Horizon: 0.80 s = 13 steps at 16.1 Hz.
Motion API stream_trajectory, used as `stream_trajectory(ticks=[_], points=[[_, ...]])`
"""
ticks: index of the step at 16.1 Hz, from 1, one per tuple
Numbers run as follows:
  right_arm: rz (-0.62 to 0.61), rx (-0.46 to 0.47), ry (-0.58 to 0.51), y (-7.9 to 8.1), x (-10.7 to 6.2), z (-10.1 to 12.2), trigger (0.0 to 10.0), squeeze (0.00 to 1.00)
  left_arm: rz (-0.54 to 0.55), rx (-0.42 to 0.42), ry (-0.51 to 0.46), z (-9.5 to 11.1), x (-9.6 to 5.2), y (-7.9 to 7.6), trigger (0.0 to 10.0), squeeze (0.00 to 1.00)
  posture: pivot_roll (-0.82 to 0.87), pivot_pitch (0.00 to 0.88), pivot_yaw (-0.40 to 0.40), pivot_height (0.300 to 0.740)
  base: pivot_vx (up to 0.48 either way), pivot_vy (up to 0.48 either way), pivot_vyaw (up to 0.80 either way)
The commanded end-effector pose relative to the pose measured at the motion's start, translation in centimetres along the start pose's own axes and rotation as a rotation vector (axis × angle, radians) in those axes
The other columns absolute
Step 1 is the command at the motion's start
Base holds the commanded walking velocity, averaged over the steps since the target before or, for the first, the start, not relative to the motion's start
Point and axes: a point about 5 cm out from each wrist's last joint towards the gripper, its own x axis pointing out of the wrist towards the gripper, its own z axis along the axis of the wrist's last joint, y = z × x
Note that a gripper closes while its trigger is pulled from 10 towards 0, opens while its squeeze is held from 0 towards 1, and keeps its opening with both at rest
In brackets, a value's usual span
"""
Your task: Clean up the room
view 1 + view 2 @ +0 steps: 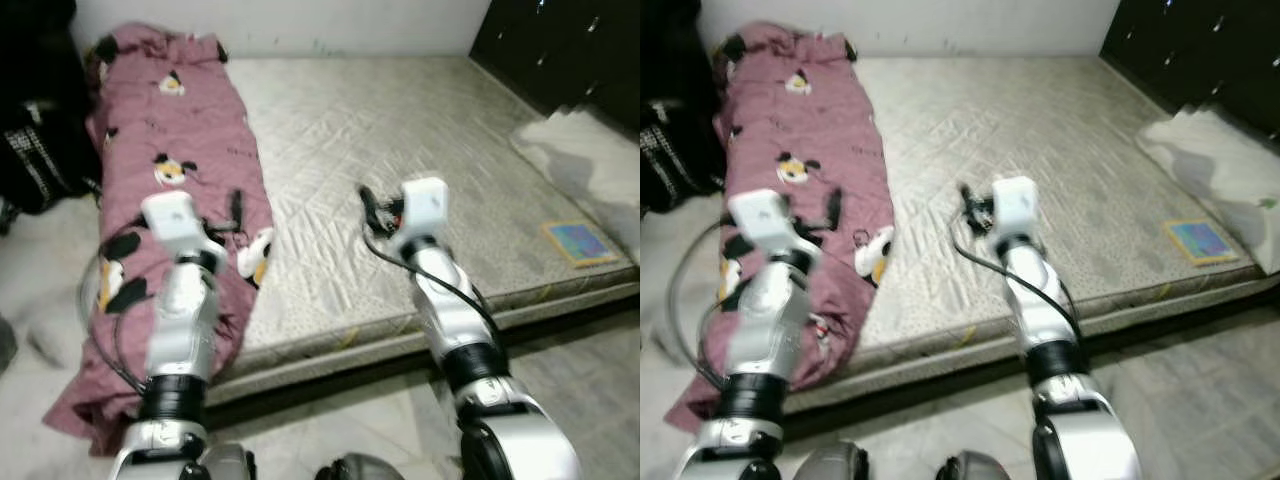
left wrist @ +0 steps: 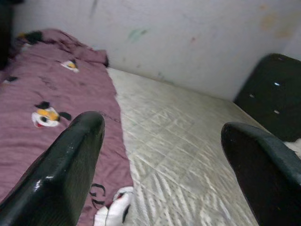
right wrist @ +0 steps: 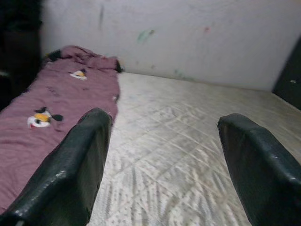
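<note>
Grey quilted mattress [image 1: 400, 160] is lying on the floor before me, bare except for a maroon blanket [image 1: 180, 150] with cartoon prints running along its left edge, bunched at the wall and spilling over the near corner onto the floor. A small colourful book [image 1: 578, 242] is sitting at the mattress's right edge, and a pale cushion [image 1: 590, 160] is resting just beyond it.

I am holding both arms out over the near side. My left gripper [image 1: 236, 212] is hovering well above the blanket, jaws spread wide. My right gripper [image 1: 368, 206] is over bare mattress, well apart from the blanket, jaws also wide apart, both empty.

Judging the risk: the blanket is long and heavy, so a pinch with one gripper may be dragging only a fold, and the overhanging end could be snagging the cable looping beside my left arm.
</note>
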Motion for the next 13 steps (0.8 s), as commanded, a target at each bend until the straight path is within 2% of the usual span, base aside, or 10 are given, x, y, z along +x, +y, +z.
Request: stream_trajectory(ticks=[1, 7, 12, 13], points=[[0.0, 0.008, -0.027, 0.26, 0.48, 0.8, 10.0, 0.0, 0.015, 0.013, -0.005, 0.36, 0.15, 0.58, 10.0, 0.0, 0.02, 0.0, -0.102, 0.74, 0.0, 0.48, 0.0], [-0.001, 0.006, -0.027, 0.23, 0.5, 0.79, 10.0, 0.0, 0.018, 0.009, -0.002, 0.29, 0.18, 0.59, 10.0, 0.0, 0.02, 0.0, -0.102, 0.74, 0.0, 0.48, 0.0], [0.002, 0.001, -0.028, 0.34, 0.47, 0.77, 10.0, 0.0, 0.008, 0.005, -0.02, 0.52, 0.08, 0.57, 10.0, 0.0, 0.02, 0.0, -0.099, 0.74, 0.0, 0.0, 0.0], [0.004, 0.0, -0.028, 0.36, 0.47, 0.77, 10.0, 0.0, 0.006, 0.005, -0.021, 0.53, 0.07, 0.56, 10.0, 0.0, 0.02, 0.0, -0.099, 0.74, 0.0, 0.0, 0.63]])
